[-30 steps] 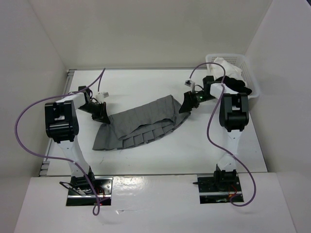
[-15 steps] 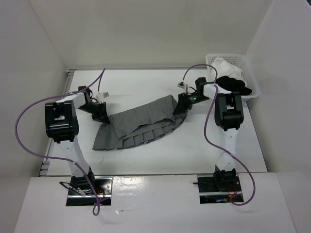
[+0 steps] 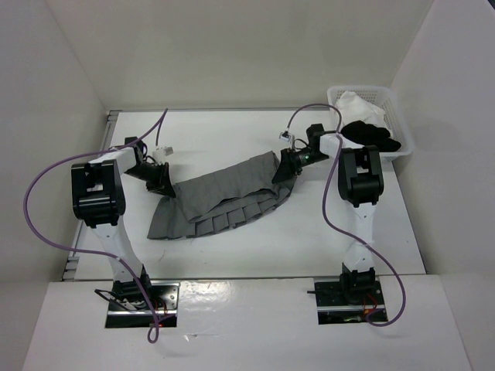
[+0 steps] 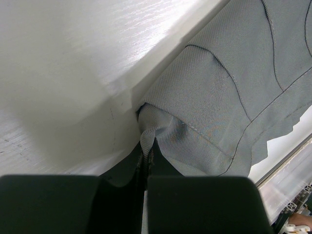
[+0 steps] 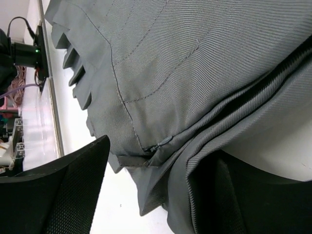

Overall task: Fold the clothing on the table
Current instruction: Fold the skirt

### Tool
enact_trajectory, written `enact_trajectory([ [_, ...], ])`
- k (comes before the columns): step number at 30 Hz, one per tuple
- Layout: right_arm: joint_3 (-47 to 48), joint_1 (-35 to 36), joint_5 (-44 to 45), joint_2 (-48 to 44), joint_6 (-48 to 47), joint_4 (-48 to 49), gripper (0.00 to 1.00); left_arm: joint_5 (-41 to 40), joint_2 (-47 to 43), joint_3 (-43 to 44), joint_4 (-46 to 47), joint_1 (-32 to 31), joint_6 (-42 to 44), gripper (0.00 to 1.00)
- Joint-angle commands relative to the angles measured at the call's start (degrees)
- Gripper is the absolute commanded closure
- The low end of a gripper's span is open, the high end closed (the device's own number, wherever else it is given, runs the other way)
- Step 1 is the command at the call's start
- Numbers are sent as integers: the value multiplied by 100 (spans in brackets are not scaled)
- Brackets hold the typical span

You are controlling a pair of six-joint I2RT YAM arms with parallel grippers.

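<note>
From above, the medium-grey pleated fabric skirt (image 3: 220, 199) lay mid-way across the white rectangular tabletop (image 3: 309, 232), its long axis running from near-left to far-right. Part of it was doubled over, with a band of pleats showing along the near edge. The left fingers (image 3: 164, 185) sat at the skirt's left end and the right fingers (image 3: 282, 171) at its far-right end, so each arm was nearest its own end. A small white plastic basket (image 3: 403, 133) holding a white and a black garment stood well apart at the far-right corner.

In the left wrist view, the left fingers (image 4: 124, 170) were pressed together on a small pinch of the skirt's (image 4: 229, 97) edge. The cloth rose out of the tips and spread away to the right, lifted off the tabletop (image 4: 73, 58) at the pinch.

In the right wrist view, the right fingers (image 5: 58, 195) stood apart, nothing clamped between them. The skirt's (image 5: 185, 63) layered end, with a short zip pull on its seam, lay in the gap and spread away beyond the tips. One fold lapped against the right-hand finger, while bare tabletop (image 5: 117, 204) showed beside the other.

As I judged it, the coming move turned on that straddle. The stacked layers already lay between the tips, so the fingers needed only to shut squarely across them to take every layer.
</note>
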Motion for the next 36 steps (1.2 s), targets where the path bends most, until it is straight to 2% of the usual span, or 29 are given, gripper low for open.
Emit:
enact_trajectory([
  [1, 64, 175, 453, 262, 9, 45, 24, -144, -50, -86, -7, -51, 133, 100],
  [8, 64, 176, 506, 262, 123, 46, 38, -144, -50, -86, -7, -51, 133, 100],
  [17, 64, 176, 673, 262, 175, 98, 46, -91, -50, -86, -7, -51, 133, 100],
  [21, 11, 176, 726, 209, 176, 151, 55, -91, -50, -86, -7, -51, 133, 100],
  [24, 11, 176, 840, 209, 176, 151, 71, -91, -50, -86, -7, -51, 133, 100],
  [28, 11, 176, 1076, 156, 229, 151, 87, -91, -50, -86, -7, -51, 133, 100],
  [32, 265, 176, 1542, 25, 342, 204, 91, 14, -50, -34, -59, -51, 133, 100],
  [36, 670, 176, 2105, -81, 396, 134, 91, 15, -111, 80, -60, -340, 133, 100],
])
